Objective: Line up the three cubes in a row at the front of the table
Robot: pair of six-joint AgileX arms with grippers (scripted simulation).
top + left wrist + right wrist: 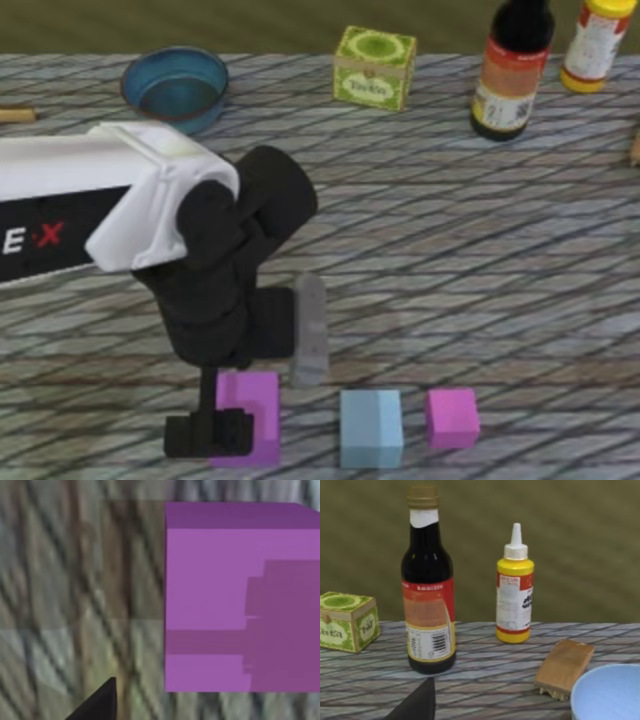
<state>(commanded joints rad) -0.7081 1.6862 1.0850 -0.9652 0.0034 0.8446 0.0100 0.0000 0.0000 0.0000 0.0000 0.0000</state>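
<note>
Three cubes stand in a row along the front of the table (480, 260). The large purple-magenta cube (255, 400) is on the left, the light blue cube (371, 428) in the middle and the small pink-magenta cube (452, 417) on the right. My left gripper (218, 432) hovers open over the purple cube's left side, holding nothing. In the left wrist view the purple cube (210, 605) rests on the table beside one dark fingertip (102, 702). My right arm is outside the top view. Its wrist view shows one dark fingertip (422, 702) well off centre, with nothing held.
Along the back stand a blue bowl (175, 88), a green tea box (374, 67), a dark sauce bottle (512, 70) and a yellow squeeze bottle (597, 42). The right wrist view adds a wooden brush (565, 667) and a pale blue bowl rim (607, 692).
</note>
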